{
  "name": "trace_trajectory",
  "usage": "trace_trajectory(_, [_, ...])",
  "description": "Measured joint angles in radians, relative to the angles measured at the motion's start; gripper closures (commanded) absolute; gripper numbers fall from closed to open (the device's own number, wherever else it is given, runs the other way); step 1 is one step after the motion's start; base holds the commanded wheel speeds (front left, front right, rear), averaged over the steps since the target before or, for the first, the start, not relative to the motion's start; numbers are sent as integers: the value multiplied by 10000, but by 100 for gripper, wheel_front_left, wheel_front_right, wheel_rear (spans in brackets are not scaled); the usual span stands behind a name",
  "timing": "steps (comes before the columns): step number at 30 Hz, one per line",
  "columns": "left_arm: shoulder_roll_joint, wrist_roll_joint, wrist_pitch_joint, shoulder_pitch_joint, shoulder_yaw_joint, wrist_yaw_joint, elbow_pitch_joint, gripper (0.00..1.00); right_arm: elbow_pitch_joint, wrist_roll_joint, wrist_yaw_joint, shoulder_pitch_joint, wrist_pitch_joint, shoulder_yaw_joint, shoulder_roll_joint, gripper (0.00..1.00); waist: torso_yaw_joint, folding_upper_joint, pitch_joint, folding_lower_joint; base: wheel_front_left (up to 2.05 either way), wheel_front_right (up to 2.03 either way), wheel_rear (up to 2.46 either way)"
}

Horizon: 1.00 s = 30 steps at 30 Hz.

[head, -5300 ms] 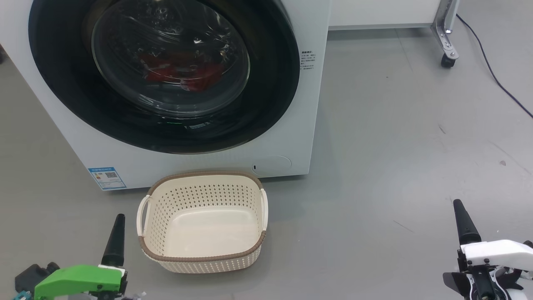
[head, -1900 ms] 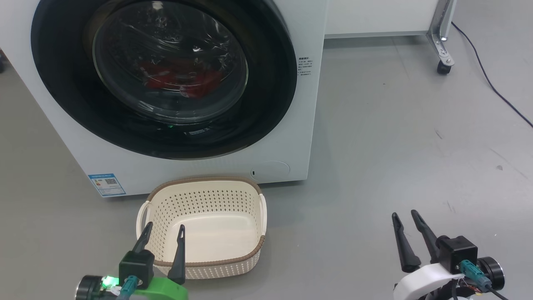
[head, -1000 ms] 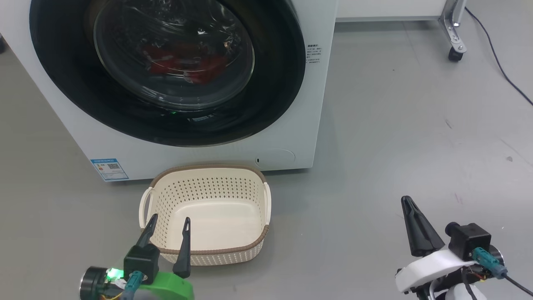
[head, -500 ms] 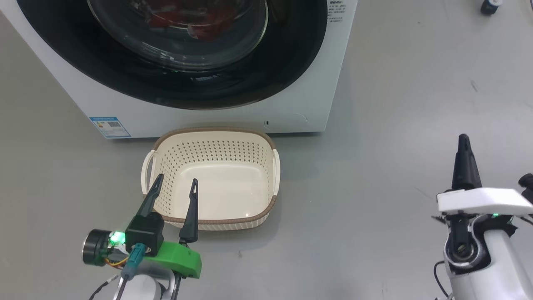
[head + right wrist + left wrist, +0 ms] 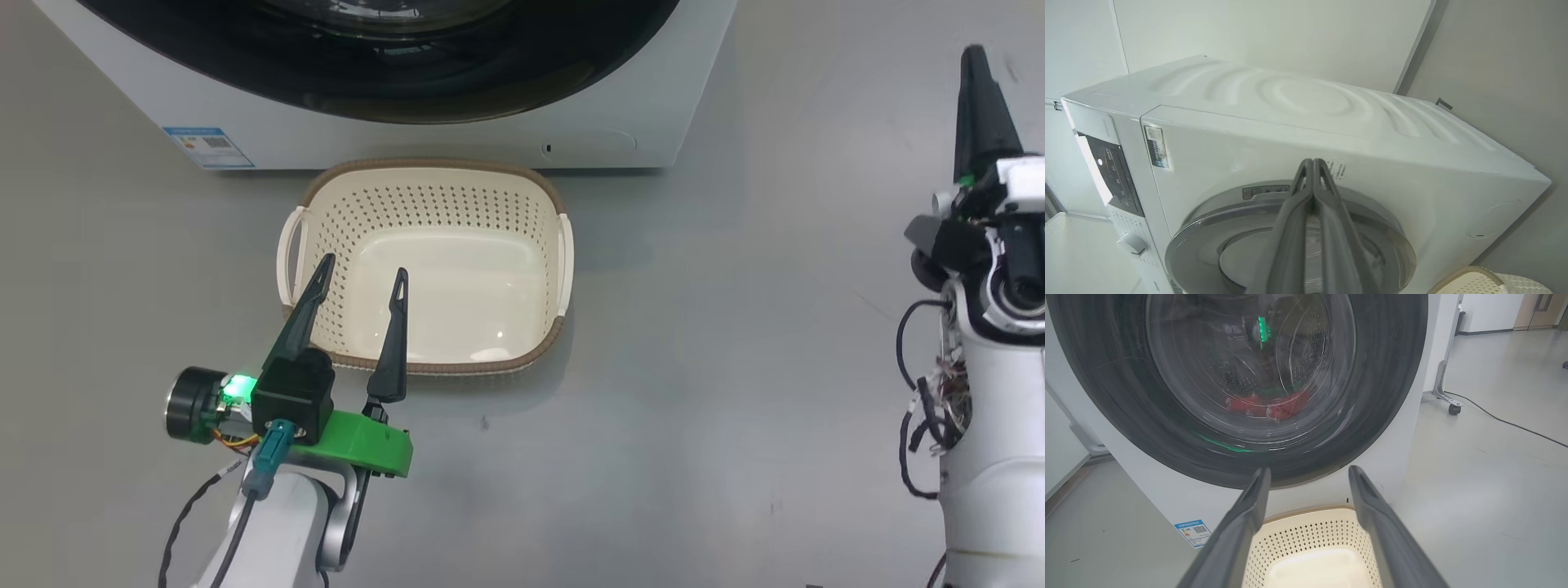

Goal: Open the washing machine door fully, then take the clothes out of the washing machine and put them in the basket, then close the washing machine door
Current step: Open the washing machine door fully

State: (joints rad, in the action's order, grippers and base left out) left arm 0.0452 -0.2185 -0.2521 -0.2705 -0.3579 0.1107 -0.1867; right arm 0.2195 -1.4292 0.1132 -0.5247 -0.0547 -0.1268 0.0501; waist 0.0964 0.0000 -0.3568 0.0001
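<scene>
basket (image 5: pixel 433 166): one, cream perforated plastic, woven brown rim, beneath left gripper (image 5: pixel 363 265), spread wide | washing machine door (image 5: pixel 1126 416): one, glossy black, round, ahead of it | right gripper (image 5: pixel 971 51): pinched closed, empty

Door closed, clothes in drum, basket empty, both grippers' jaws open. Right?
One error: the right gripper has its jaws shut, as the right wrist view shows. The left gripper is open; washing machine door closed, clothes inside, basket empty.

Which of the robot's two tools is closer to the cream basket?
The left. The left tool, open, hangs over the near left corner of the basket; the right tool, shut, is well off to the right of it.
</scene>
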Motion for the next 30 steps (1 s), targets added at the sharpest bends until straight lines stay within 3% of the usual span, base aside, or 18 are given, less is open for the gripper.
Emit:
trace_trajectory(7, [-35,-2,-2,-472,-222,0,79,0,297,-1045,-382,-1880,-1584,-73,428,100,428,0,-815,0,0,0,0])
trace_trajectory(17, [-69,-393,-2,-841,-709,0,150,0,959,-978,-941,-3598,-3173,619,1415,100,1164,0,-1469,1,0,0,0])
trace_trajectory(30, [-90,-721,-2,-1116,-1260,0,201,0,1891,-865,-1471,-5348,-4040,988,1789,100,1911,0,-1880,0,0,0,0])
